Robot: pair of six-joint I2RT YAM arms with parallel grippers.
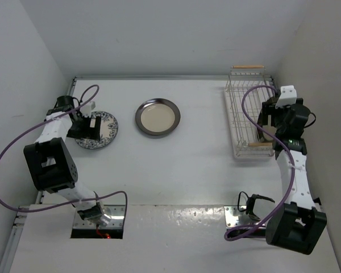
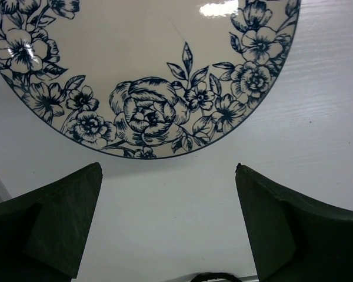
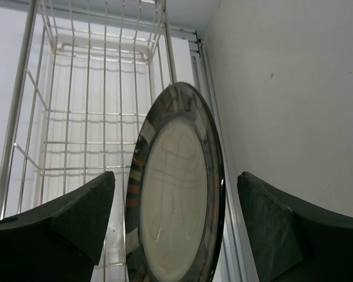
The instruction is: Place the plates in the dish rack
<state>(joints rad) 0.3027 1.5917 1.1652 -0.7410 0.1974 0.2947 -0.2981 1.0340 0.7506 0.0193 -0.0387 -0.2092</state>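
Top external view: the dish rack (image 1: pixel 238 108) sits at the far right of the table (image 1: pixel 204 165), with one wooden handle (image 1: pixel 247 66) at its far end and another (image 1: pixel 260 145) at its near end. The right gripper (image 1: pixel 267 126) hangs over the rack's right side.

In the right wrist view, a glossy dark-rimmed plate (image 3: pixel 176 200) stands on edge inside the rack (image 3: pixel 88 117). It is close to the rack's right wire wall and tilted a little. The right gripper (image 3: pixel 176 179) has its jaws spread to either side of this plate. There is a clear gap between each finger (image 3: pixel 76 223) and the rim, so it grips nothing.

A dark-rimmed plate with a cream centre (image 1: pixel 157 117) lies flat on the table near the middle, toward the far side, well apart from both arms.

At the far left, the floral plate (image 1: pixel 99 129) lies flat on the table with the left gripper (image 1: pixel 90 126) over it. The left wrist view shows the blue flowers on this plate's border (image 2: pixel 147 111). It also shows the left gripper (image 2: pixel 167 176) spread wide and holding nothing. The plate's rim lies just beyond the fingertips (image 2: pixel 76 200), and only bare white table lies between them.
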